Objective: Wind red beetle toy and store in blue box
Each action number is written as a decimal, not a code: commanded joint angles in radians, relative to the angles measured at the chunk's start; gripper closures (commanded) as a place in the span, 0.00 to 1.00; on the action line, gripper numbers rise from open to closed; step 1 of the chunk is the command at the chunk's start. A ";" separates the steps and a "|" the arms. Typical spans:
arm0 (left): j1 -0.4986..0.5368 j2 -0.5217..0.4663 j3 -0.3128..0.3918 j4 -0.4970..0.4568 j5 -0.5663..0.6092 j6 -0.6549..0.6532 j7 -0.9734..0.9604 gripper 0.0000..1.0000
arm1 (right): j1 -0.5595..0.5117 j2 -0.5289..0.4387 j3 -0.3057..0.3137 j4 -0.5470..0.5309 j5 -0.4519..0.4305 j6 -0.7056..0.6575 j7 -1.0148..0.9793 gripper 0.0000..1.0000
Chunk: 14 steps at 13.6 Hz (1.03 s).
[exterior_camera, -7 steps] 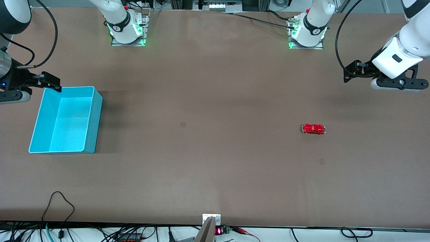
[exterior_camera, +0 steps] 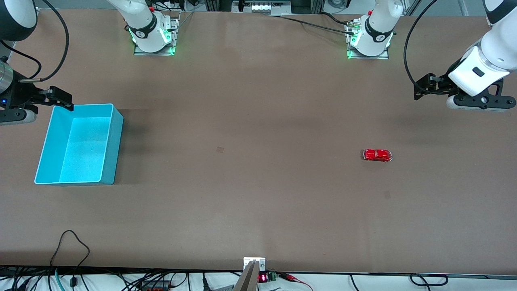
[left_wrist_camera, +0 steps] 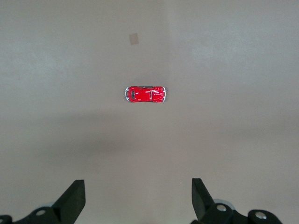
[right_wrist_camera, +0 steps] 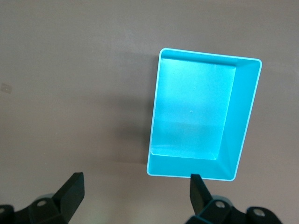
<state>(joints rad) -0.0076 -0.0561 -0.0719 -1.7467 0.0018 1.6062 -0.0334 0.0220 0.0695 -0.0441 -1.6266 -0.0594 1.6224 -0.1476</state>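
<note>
The red beetle toy (exterior_camera: pixel 377 155) stands on the brown table toward the left arm's end. It also shows in the left wrist view (left_wrist_camera: pixel 145 94), apart from the fingers. My left gripper (exterior_camera: pixel 419 89) hangs open and empty over the table, closer to the robot bases than the toy; its jaws (left_wrist_camera: pixel 137 186) stand wide apart. The blue box (exterior_camera: pixel 114 145) sits empty at the right arm's end and shows in the right wrist view (right_wrist_camera: pixel 239 121). My right gripper (exterior_camera: pixel 64 102) hangs open and empty over the box's rim corner nearest the bases; its midpoint (right_wrist_camera: pixel 135 181) lies beside the box.
The two arm bases (exterior_camera: pixel 153 38) (exterior_camera: pixel 369 40) stand at the table's edge farthest from the front camera. Two small square marks (exterior_camera: pixel 219 149) (exterior_camera: pixel 387 195) lie flat on the table. A loose black cable (exterior_camera: pixel 70 242) and a small mount (exterior_camera: pixel 254 264) sit at the nearest edge.
The left arm's wrist has shifted very slightly. The toy, the box and the right arm have not moved.
</note>
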 commanded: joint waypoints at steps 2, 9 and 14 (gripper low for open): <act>0.001 0.018 -0.003 0.038 0.000 -0.025 -0.017 0.00 | -0.004 0.004 0.004 0.017 -0.002 -0.013 0.020 0.00; -0.011 0.031 -0.008 0.036 -0.014 -0.268 -0.088 0.00 | 0.001 0.021 0.003 0.017 -0.003 -0.013 0.020 0.00; -0.048 0.127 -0.071 0.020 -0.005 -0.437 -0.042 0.00 | -0.005 0.032 0.003 0.017 -0.002 -0.012 0.019 0.00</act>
<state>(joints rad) -0.0534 0.0247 -0.1185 -1.7460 0.0011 1.2120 -0.1053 0.0207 0.0941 -0.0439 -1.6266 -0.0594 1.6224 -0.1375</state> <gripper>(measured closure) 0.000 0.000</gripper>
